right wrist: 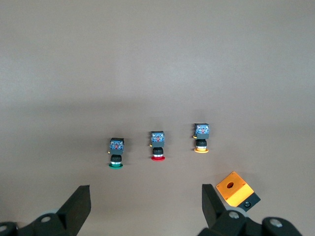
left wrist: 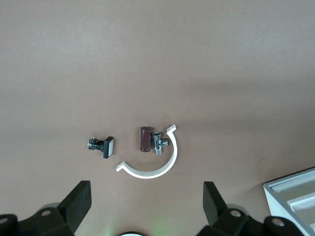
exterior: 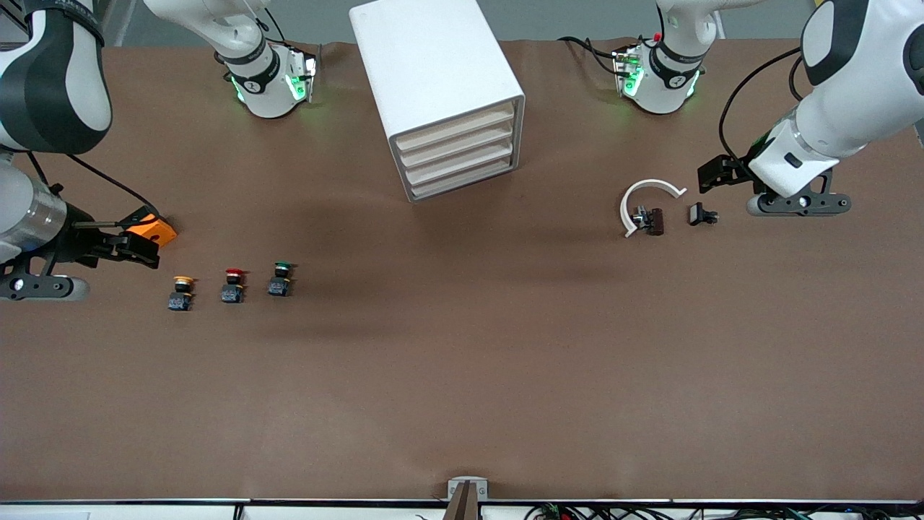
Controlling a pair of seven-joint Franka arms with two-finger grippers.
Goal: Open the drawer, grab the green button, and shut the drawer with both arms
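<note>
The white cabinet (exterior: 433, 72) stands at the middle of the table near the arms' bases, and each drawer (exterior: 456, 148) in its stack of cream fronts is shut. The green button (exterior: 280, 278) (right wrist: 116, 153) stands on the table toward the right arm's end, nearer to the front camera than the cabinet. My right gripper (exterior: 40, 287) (right wrist: 146, 196) hangs open and empty over the table at that end, apart from the button. At the left arm's end my left gripper (exterior: 798, 204) (left wrist: 146, 194) is also open and empty. A corner of the cabinet (left wrist: 295, 196) shows in the left wrist view.
A red button (exterior: 232, 285) (right wrist: 157, 147) and a yellow button (exterior: 180, 292) (right wrist: 201, 140) stand in a row with the green one. An orange box (exterior: 151, 230) (right wrist: 237, 189) lies by the right gripper. Near the left gripper lie a white curved clip (exterior: 646, 202) (left wrist: 152, 164), a brown fitting (exterior: 650, 219) (left wrist: 144, 139) and a small black part (exterior: 700, 214) (left wrist: 104, 146).
</note>
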